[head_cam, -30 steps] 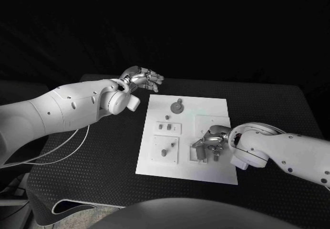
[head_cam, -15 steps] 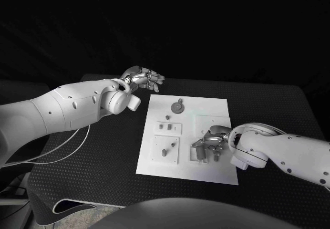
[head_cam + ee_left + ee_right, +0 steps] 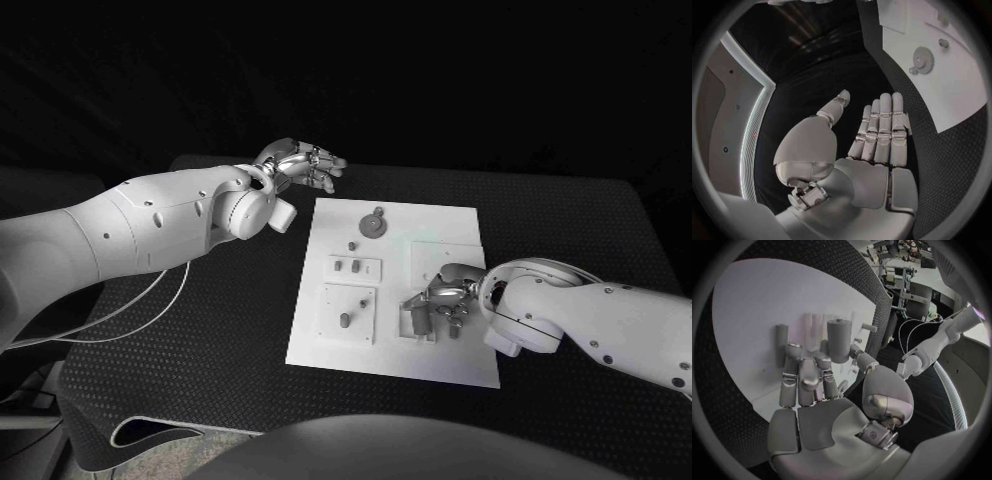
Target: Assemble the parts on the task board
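Right hand [image 3: 814, 385] part open over the task board [image 3: 767, 305], a grey cylindrical part near its fingertips in its wrist view, left hand [image 3: 873, 135] flat, fingers together, holding nothing, gear [image 3: 924, 60] beyond its fingertips.

white task board [image 3: 387, 340] lies flat mid-table, small grey parts [image 3: 345, 320] (pegs, one gear) on it.

The right hand [image 3: 444, 300] is covering part of the task board [image 3: 433, 350]; whether its fingers are gripping the grey cylinder [image 3: 839, 341] is staying unclear.
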